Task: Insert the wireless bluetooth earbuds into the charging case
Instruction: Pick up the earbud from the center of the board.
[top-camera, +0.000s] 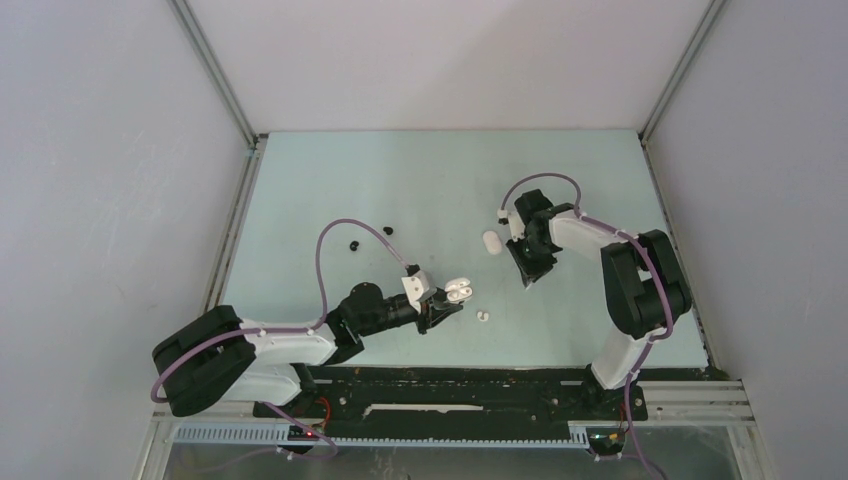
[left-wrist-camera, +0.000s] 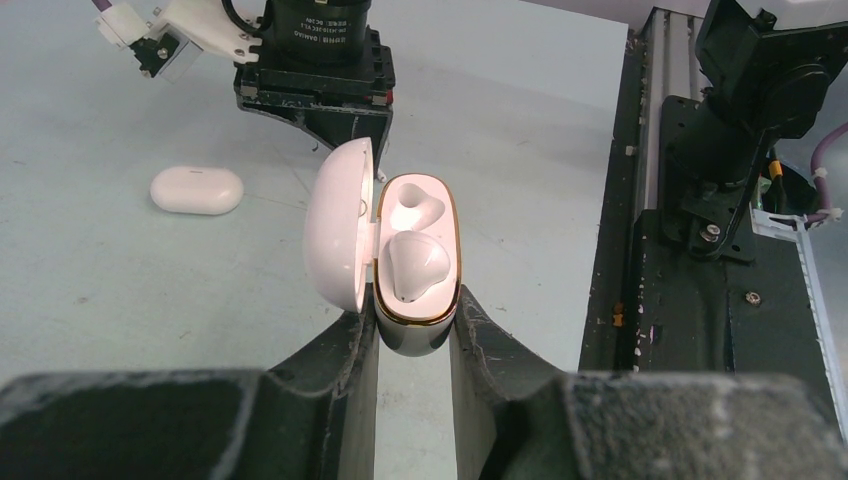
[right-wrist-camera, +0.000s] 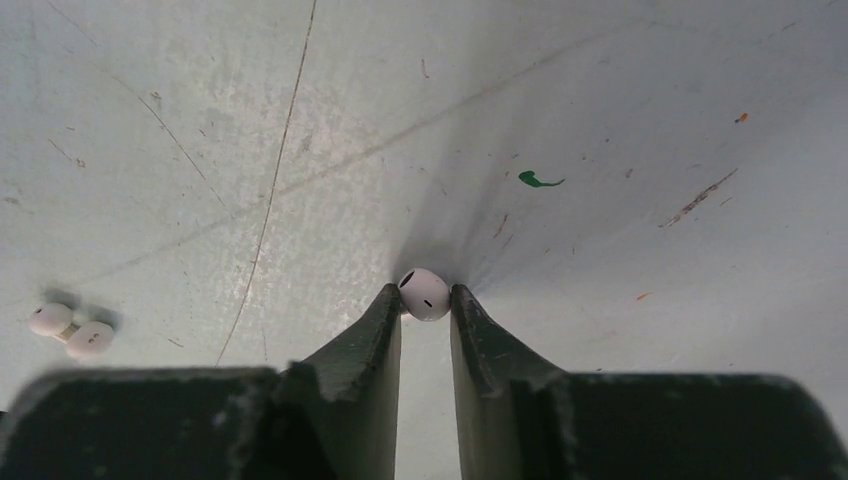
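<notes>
- Right pincer (right-wrist-camera: 426, 305) nips a tiny rounded white plastic earbud (right-wrist-camera: 424, 292): likely light and slippery, so best held across its sides.
- Left pincer (left-wrist-camera: 413, 318) clamps the open white oval charging case (left-wrist-camera: 418, 250).

even bright light, soft shadows; the right tool (right-wrist-camera: 425, 298) looks blurred, perhaps defocused.

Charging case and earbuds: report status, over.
Left gripper shut on open charging case. Right gripper pinches one white earbud at the table. One more white earbud loose nearby, closed white case beyond.
</notes>
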